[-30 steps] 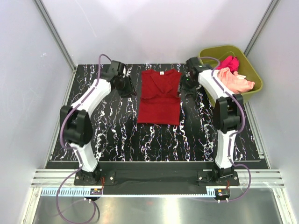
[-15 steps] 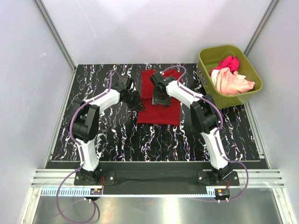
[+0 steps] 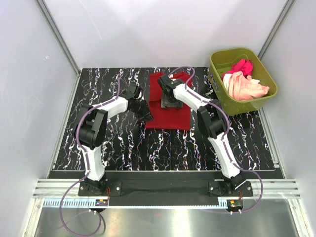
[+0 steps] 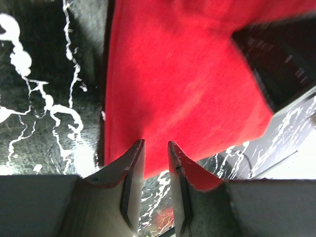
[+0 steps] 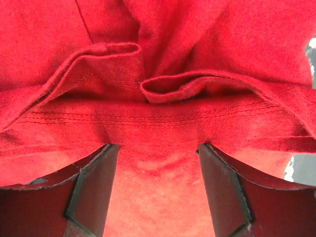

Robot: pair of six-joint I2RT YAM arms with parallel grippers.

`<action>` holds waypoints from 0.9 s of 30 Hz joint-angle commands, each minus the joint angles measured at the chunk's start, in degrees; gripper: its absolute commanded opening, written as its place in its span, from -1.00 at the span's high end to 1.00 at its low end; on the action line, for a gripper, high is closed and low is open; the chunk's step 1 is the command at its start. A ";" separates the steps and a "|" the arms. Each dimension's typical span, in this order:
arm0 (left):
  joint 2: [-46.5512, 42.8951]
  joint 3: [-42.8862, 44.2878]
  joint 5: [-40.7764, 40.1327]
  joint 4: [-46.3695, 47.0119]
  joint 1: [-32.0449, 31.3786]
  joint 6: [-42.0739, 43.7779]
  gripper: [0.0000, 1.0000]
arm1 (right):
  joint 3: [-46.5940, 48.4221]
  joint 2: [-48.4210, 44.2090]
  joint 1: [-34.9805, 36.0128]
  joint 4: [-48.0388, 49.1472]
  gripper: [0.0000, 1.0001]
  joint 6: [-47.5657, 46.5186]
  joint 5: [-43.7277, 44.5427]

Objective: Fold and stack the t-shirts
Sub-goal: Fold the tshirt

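Deep red t-shirt (image 3: 170, 119) lay at the far middle of the tabletop (image 3: 118, 145), with marbled surface showing on either side. Left gripper (image 3: 146, 113) sat low at its left edge, fingers narrowly apart; whether they held cloth could not be determined. Right gripper (image 3: 171, 101) pointed down over a folded ridge, fingers wide apart. Olive-green tub (image 3: 241, 51) in the far right corner held the magenta-pink t-shirt (image 3: 241, 65) and pale peach t-shirt (image 3: 247, 87).

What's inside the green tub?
A pink shirt and a peach shirt, bunched together. They cover the floor of the tub, so anything under them is hidden.
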 commanded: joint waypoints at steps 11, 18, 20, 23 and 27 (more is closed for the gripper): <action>-0.41 1.63 -0.24 -0.23 -1.35 0.42 0.42 | 28.24 9.18 -8.04 3.59 -0.69 -11.83 2.59; -1.73 5.76 -2.18 -3.39 -2.14 2.26 0.41 | 27.38 3.74 -9.46 4.23 -0.83 -13.87 -1.28; -1.20 7.61 -2.09 -3.92 -2.06 3.57 0.39 | 24.57 0.14 -9.46 2.64 -0.82 -12.64 -4.25; 1.60 10.41 -1.74 -4.89 -2.06 5.85 0.35 | 15.88 -5.20 -9.46 -0.26 -0.71 -11.76 -11.27; 6.17 13.85 0.20 -6.20 -2.06 7.27 0.38 | -1.67 -11.90 -9.37 1.83 -0.06 -9.39 -21.84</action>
